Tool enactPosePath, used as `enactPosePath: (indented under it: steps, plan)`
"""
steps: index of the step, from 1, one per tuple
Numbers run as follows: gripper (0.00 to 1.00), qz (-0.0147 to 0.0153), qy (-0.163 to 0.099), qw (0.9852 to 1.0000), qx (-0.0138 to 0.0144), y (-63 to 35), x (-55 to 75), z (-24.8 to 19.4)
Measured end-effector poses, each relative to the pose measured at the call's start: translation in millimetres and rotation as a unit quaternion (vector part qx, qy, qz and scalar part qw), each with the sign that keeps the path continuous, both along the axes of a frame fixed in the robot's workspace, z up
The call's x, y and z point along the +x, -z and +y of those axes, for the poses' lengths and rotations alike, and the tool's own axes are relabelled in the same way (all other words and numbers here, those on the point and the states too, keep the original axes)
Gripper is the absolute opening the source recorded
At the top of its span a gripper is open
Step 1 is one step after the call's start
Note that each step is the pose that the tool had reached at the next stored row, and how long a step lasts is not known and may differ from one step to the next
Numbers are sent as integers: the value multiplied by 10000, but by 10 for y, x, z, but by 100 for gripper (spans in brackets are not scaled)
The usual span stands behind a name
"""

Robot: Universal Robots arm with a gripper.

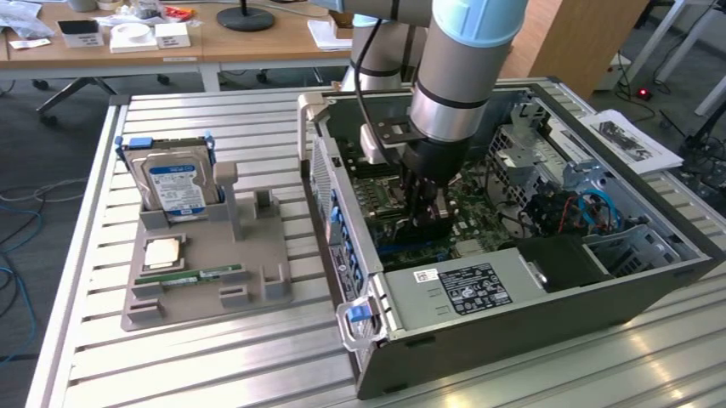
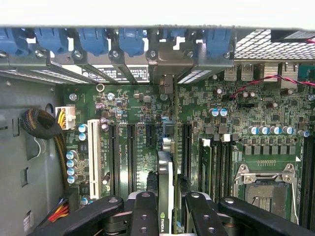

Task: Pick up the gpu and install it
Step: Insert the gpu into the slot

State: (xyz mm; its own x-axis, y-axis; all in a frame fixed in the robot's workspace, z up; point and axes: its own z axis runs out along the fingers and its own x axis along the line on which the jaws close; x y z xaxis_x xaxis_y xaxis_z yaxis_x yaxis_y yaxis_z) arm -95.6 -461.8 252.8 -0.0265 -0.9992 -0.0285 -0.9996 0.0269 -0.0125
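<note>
Slatted metal table (image 1: 227,357) carries, to the exterior view's left of the open computer case (image 1: 499,297), a hard drive (image 1: 178,187); inside that case my tool (image 2: 167,209) pinches the gpu (image 2: 170,147) edge-on above the motherboard's (image 2: 138,142) slots.

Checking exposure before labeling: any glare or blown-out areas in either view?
Exterior view: window light glares off the slatted table at the exterior view's lower right; the computer case interior sits in shadow. Wrist view: a blown-out white band above the blue latches; the motherboard is evenly lit.
</note>
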Motion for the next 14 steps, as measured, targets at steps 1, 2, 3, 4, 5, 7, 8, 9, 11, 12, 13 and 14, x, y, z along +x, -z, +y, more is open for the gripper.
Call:
enactPosePath:
  steps: [1,2,3,4,5,7,8,9,11,12,13,14]
  plan:
    - [26,0,-1,10000,0,0,0,0]
    - [26,0,-1,10000,0,0,-1,0]
    - [26,0,0,10000,0,0,-2,0]
    - [26,0,0,10000,0,0,-3,0]
    - [26,0,0,10000,0,0,-3,0]
    - [26,-1,0,10000,0,0,-10,0]
    - [26,-1,-1,10000,0,1,-13,0]
    - [26,0,-1,10000,0,1,-14,0]
    - [26,0,-1,10000,0,0,-14,0]
    - [26,0,-1,10000,0,0,-15,0]
    - [26,0,0,10000,0,0,-15,0]
    - [26,0,0,10000,0,0,-16,0]
